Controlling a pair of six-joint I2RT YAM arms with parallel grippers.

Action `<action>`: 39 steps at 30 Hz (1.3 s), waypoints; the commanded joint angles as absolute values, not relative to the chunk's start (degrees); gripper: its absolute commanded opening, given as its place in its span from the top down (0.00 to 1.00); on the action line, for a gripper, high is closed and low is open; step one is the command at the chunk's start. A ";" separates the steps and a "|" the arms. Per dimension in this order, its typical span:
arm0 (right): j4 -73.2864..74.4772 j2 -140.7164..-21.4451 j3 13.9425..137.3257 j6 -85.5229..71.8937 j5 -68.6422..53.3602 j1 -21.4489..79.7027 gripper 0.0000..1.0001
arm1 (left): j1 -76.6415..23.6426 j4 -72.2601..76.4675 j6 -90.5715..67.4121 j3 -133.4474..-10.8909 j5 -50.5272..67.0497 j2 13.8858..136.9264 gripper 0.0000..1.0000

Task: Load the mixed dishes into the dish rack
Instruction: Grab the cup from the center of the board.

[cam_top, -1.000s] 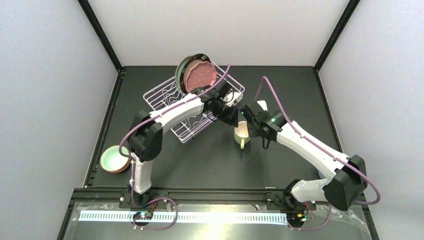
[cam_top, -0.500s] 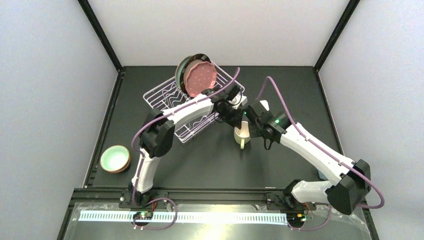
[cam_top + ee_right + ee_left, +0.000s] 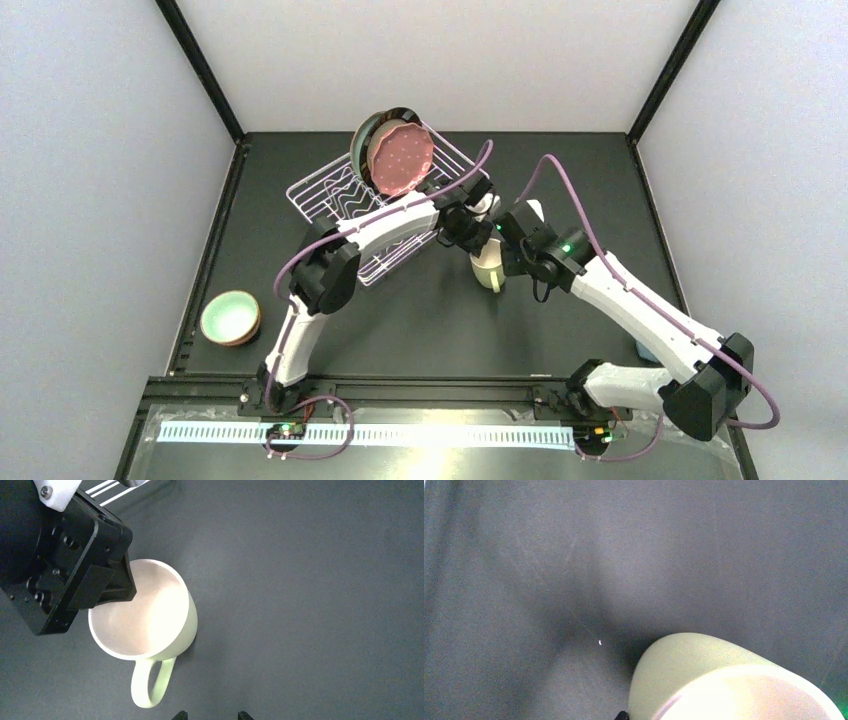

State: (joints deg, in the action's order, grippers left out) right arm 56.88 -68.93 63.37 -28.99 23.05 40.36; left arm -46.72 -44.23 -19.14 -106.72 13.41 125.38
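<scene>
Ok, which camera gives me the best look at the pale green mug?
Right wrist view: the pale green mug stands upright, its inside, most of its rim and whole handle showing. The left wrist view catches only part of its wall and rim at the bottom edge; the top view shows it small and partly covered.

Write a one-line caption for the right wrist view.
Upright pale green mug on the dark table, left gripper at its rim, right gripper open near the handle.
</scene>
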 commanded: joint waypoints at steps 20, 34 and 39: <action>54.36 -62.16 66.79 -20.48 16.01 40.08 0.22 | -49.20 -49.39 -24.87 -120.01 -4.08 119.11 0.99; 52.34 -64.29 70.66 -14.49 17.10 40.08 0.22 | -49.22 -50.72 -23.47 -126.66 -6.76 115.05 0.99; 49.68 -65.13 70.57 -13.18 20.86 40.08 0.22 | -49.22 -52.88 -23.06 -127.67 -5.41 114.74 0.99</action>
State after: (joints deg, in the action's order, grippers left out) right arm 52.12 -64.60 69.47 -15.35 16.71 40.36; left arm -49.15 -51.77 -23.27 -124.16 -6.59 116.95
